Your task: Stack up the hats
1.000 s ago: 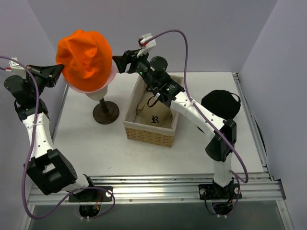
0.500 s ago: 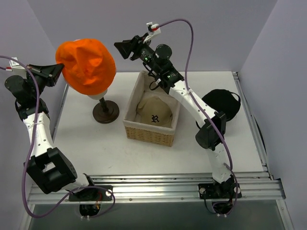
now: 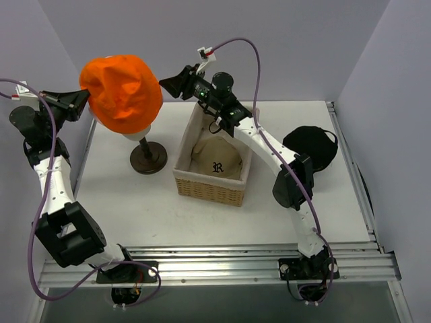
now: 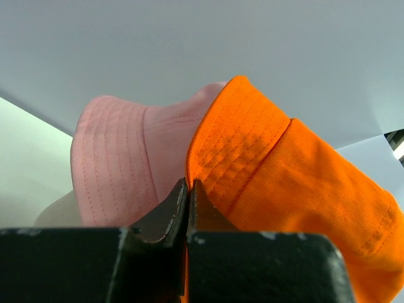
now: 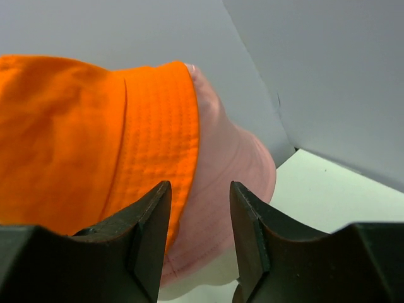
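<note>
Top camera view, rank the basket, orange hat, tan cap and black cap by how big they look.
1. basket
2. orange hat, though it sits raised, nearer the camera, which may enlarge it
3. tan cap and black cap look about alike, so they are left unranked

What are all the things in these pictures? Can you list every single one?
orange hat: 1, bright orange, on the head stand, over the pink hat
pink hat: 1, pale pink, under the orange hat
tan cap: 1, tan with dark R, in the basket
black cap: 1, black, on the table, right of the basket
basket: 1, woven, mid-table
head stand: 1, dark base, left of the basket
table: 1, white
left gripper: 1, black, shut on the orange hat's brim
right gripper: 1, black, open, at the hats' other side
</note>
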Controlling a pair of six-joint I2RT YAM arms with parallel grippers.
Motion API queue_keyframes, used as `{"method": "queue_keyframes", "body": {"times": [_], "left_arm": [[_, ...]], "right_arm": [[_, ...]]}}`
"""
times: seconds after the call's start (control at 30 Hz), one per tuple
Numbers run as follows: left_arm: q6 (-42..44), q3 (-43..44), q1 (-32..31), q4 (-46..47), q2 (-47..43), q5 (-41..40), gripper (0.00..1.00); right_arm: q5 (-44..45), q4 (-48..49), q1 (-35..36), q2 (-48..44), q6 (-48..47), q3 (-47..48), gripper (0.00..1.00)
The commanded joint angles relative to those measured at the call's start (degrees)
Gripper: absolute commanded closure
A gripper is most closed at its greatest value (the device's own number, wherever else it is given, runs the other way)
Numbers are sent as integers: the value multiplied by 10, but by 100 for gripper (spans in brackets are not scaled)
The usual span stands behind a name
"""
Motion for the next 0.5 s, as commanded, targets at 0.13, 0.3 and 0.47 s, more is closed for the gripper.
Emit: {"method": "queue_keyframes", "body": {"times": [0.13, 0.3, 0.47], "left_arm": [[3, 23, -5, 38, 6, -8, 98], [4, 23, -6, 39, 6, -7, 98], [4, 24, -6, 38, 4, -8, 98]], "right_arm": [[-48, 66, -2, -14, 40, -18, 64], [-60, 81, -1, -17, 46, -31, 66], [-66, 105, 0, -27, 59, -59, 67]]}}
